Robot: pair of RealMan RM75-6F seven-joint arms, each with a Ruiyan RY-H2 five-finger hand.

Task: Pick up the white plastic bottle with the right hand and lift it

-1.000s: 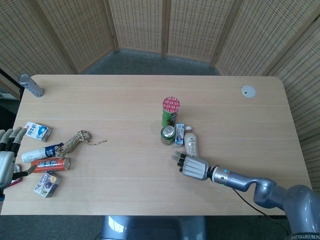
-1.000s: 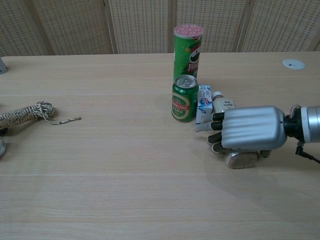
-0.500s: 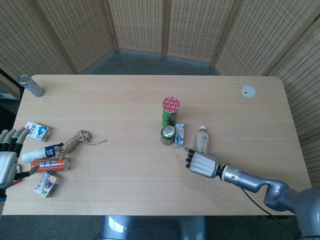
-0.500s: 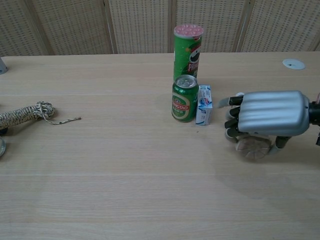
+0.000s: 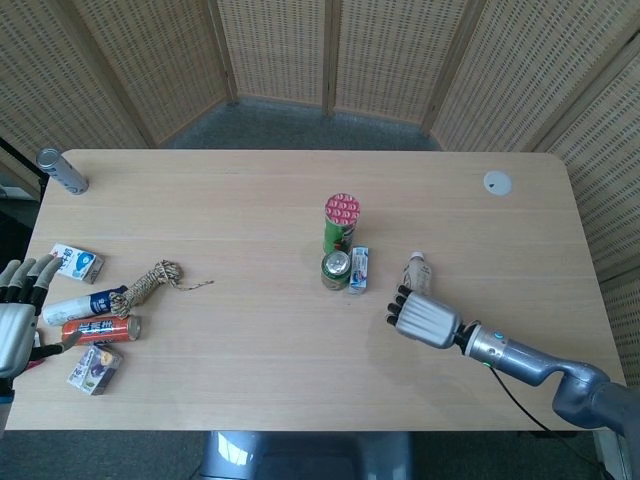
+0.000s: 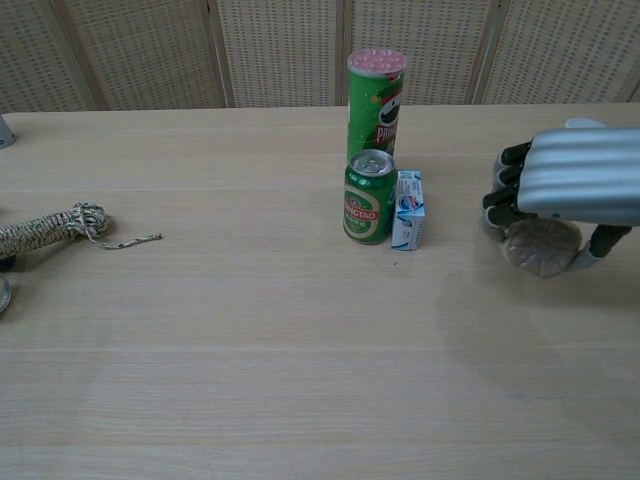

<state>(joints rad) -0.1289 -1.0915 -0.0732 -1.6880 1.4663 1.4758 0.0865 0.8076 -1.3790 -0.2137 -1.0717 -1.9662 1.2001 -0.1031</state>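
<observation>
The white plastic bottle (image 5: 415, 273) is held in my right hand (image 5: 425, 318), right of the green beer can. Its white cap and upper body stick out beyond the fingers in the head view. In the chest view the right hand (image 6: 580, 185) is wrapped around it from above, and only the bottle's round beige base (image 6: 540, 248) shows under the fingers, clear of the table with a faint shadow below. My left hand (image 5: 12, 322) hovers at the table's left edge, fingers apart and holding nothing.
A green Pringles can (image 5: 341, 222), a green beer can (image 5: 336, 270) and a small blue-white carton (image 5: 359, 269) stand together left of the right hand. A rope (image 5: 150, 282), cartons, a tube and a red can (image 5: 100, 329) lie far left. A white disc (image 5: 497, 182) lies at the back right.
My right hand has carried the bottle to the right, away from the carton and beer can, and raised it off the table. The left hand has barely moved.
</observation>
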